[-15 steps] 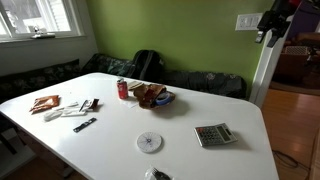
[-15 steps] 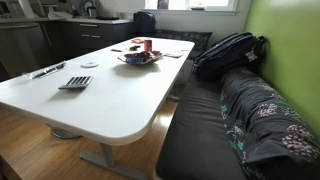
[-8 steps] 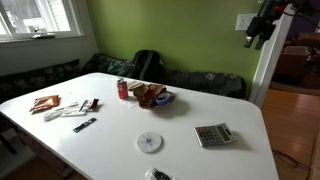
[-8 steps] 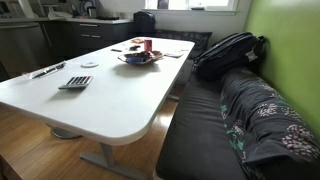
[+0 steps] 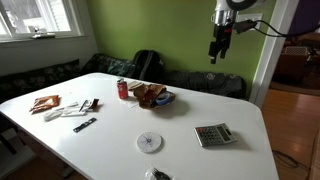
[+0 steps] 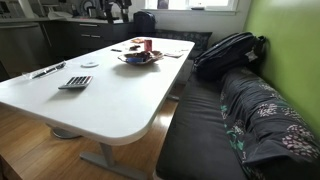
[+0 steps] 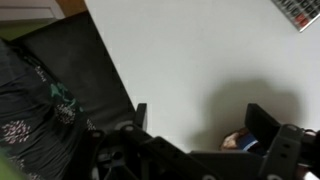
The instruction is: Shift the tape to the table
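Bowl [image 5: 167, 99] of brownish items on white table [image 5: 190, 115]

The wall [image 5: 150, 25] behind the table [image 5: 200, 100] I work at is green. A bright window [image 5: 40, 15] sits at ten o'clock in an exterior view, and daylight comes in through it. A dark bench [image 6: 200, 125] runs along the wall, with flowery cloth [image 6: 270, 110] at four o'clock. The wood floor [image 5: 295, 110] shows brown at three o'clock, past a white door frame [image 5: 262, 70]. Dark cabinets [image 6: 40, 40] stand at ten o'clock.
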You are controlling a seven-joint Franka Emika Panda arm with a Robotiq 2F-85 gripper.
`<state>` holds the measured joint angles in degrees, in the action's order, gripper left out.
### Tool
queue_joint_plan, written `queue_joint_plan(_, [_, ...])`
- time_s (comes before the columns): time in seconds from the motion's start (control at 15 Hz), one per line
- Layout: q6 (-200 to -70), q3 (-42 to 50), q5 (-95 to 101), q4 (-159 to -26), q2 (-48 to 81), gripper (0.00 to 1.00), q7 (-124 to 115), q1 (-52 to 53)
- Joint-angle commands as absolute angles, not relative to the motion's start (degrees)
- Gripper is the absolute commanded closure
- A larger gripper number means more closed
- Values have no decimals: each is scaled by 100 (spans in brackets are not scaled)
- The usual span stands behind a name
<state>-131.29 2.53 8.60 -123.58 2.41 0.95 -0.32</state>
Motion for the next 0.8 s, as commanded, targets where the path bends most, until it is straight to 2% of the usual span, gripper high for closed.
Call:
queue_joint_plan(0.0, [-12917,172,1964,-10865,1525,0,-575,131])
queue_joint_plan(0.13, [-12585,124,2000,-10161,2058,0,-259,252])
queue_joint_plan(0.2, [-12981,165,1813,-10941,1449,0,-337,157])
queue_joint_plan(0.4, [-12767,150,1858,-10301,1990,0,-311,284])
queue_joint_plan(0.73, [-12500,218,1842,-10176,2117,0,-750,366])
